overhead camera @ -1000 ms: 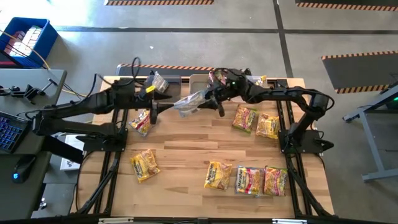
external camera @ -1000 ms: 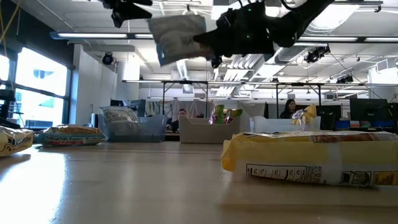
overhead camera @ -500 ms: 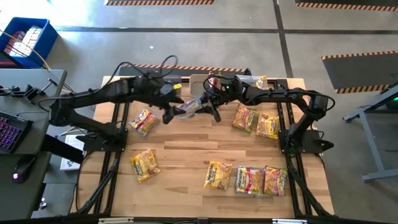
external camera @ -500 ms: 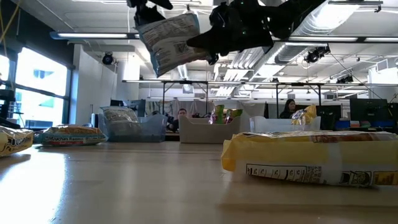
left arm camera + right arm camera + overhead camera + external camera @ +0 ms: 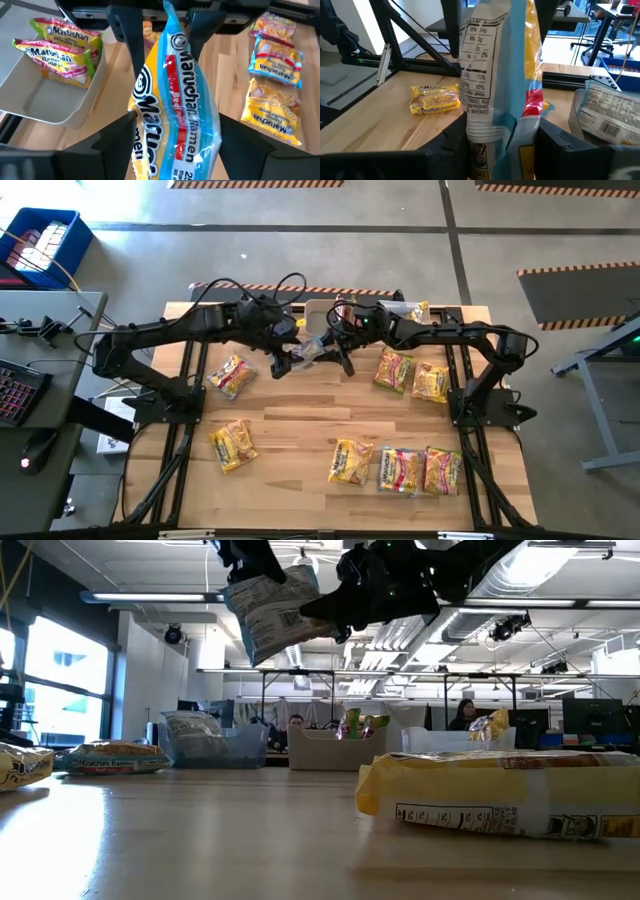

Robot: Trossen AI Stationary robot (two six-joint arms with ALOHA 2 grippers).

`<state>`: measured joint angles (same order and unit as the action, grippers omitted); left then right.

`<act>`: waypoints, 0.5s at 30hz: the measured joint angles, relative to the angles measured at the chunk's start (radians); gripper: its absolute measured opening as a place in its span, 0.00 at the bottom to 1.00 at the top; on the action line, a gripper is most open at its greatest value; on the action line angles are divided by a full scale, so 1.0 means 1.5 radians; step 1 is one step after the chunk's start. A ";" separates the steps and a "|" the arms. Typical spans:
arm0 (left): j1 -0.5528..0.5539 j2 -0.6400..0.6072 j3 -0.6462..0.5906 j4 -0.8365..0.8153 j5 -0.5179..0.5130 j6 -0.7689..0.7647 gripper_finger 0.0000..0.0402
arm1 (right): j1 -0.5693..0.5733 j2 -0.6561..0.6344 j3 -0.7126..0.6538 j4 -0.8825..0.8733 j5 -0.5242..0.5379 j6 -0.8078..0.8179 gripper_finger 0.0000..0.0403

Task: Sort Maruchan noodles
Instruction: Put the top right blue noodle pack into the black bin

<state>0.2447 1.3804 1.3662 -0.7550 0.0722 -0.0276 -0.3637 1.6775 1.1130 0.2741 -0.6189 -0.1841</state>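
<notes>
We hold one packet [image 5: 308, 348] of Maruchan noodles up in the air above the far middle of the table [image 5: 300, 420], pinched in our right gripper [image 5: 336, 352], whose fingers are partly closed on one end of it. Seen from the right wrist, the packet rises straight up out of those fingers [image 5: 555, 142], its nutrition label and a blue and yellow edge toward the camera.

Our left gripper [image 5: 284, 360] meets the same packet from the opposite side. Its fingers stand wide apart, one on each side of the packet's other end, and in the left wrist view they reach right up to the wrapper's sides, but it has no hold on it.

Just beyond the two grippers, along the table's far edge, sits a pale bin [image 5: 60, 107] with green-printed packets [image 5: 62, 42] in it, with a second bin [image 5: 255, 315] to its left and a third [image 5: 412, 310] to its right.

Out to the right gripper's side lie two yellow packets [image 5: 412, 376] side by side. To the left gripper's side lies one [image 5: 229, 374], with another [image 5: 232, 445] nearer the front. Three more [image 5: 397, 467] lie in a row near the front right edge.
</notes>
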 joint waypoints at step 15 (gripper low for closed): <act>0.008 0.026 0.011 -0.046 0.012 0.000 0.61 | 0.010 0.000 -0.001 0.023 0.001 -0.004 0.33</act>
<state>0.2563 1.4195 1.3834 -0.8239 0.0906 -0.0282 -0.3483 1.6775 1.1122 0.3080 -0.6175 -0.1894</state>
